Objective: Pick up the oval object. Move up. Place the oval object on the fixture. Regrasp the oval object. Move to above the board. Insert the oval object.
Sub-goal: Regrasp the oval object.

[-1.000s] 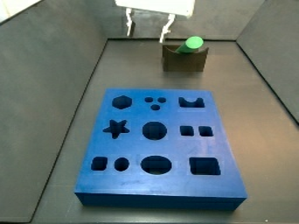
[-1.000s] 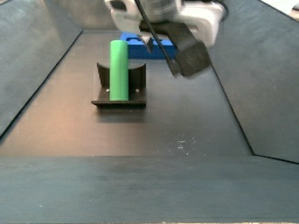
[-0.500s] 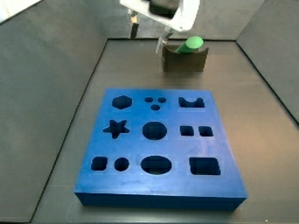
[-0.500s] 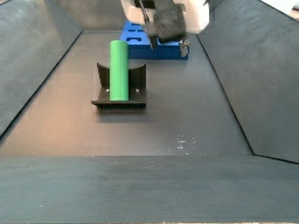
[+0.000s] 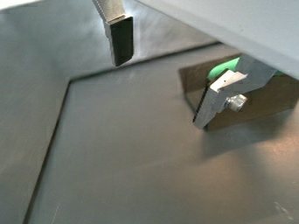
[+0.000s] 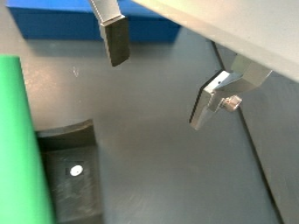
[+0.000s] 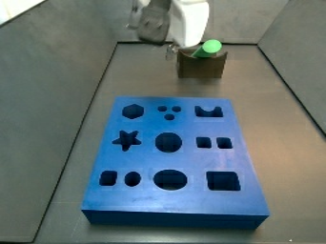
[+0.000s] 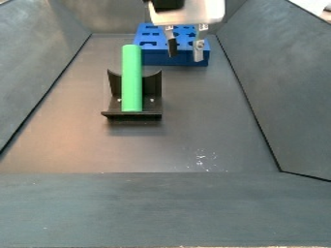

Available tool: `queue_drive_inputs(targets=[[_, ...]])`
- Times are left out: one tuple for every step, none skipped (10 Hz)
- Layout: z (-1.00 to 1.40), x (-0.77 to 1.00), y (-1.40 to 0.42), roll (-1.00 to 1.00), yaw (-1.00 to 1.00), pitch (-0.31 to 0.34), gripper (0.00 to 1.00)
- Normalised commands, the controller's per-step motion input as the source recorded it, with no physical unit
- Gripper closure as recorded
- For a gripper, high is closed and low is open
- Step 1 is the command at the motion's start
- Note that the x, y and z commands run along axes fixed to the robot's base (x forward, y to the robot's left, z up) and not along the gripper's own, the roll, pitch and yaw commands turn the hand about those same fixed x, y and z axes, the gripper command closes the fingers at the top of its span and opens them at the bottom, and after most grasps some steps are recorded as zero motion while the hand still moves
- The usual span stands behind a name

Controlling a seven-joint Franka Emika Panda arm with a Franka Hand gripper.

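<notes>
- The oval object [image 8: 131, 77] is seen leaning at a slant in the fixture [image 8: 134, 102], untouched.
- The gripper [image 6: 162, 74] is held beside it with fingers [image 6: 115, 40] spread apart and nothing between them.
- The board [image 7: 174, 158] lies nearby on the floor.

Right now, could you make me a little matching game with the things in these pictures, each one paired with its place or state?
Things:
1. green peg
2. blue board
3. dark holder
4. gripper

Descriptions:
A. lies flat on the floor, full of shaped holes
B. jaws apart, nothing between them, up near the holder
C. leans at a slant in the holder
D. sits on the floor, carrying the peg

Pairs: 1-C, 2-A, 3-D, 4-B
</notes>
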Motion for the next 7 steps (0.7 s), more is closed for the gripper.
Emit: queue_drive_inputs(targets=[[-0.01,-0.05,-0.01,1.00,-0.94,-0.220,0.00],[0.00,-0.05,0.00,1.00,-0.96,-0.185,0.00],[0.00,-0.05,-0.01,1.00,-0.98,-0.135,0.00],[0.00,-0.05,-0.01,1.00,-0.99,-0.086,0.00],[0.01,-0.03,-0.01,0.98,-1.00,0.092,0.00],[0.01,-0.03,-0.01,0.97,-1.00,0.180,0.00],[-0.02,-0.02,-0.01,0.89,-0.90,0.391,0.00]])
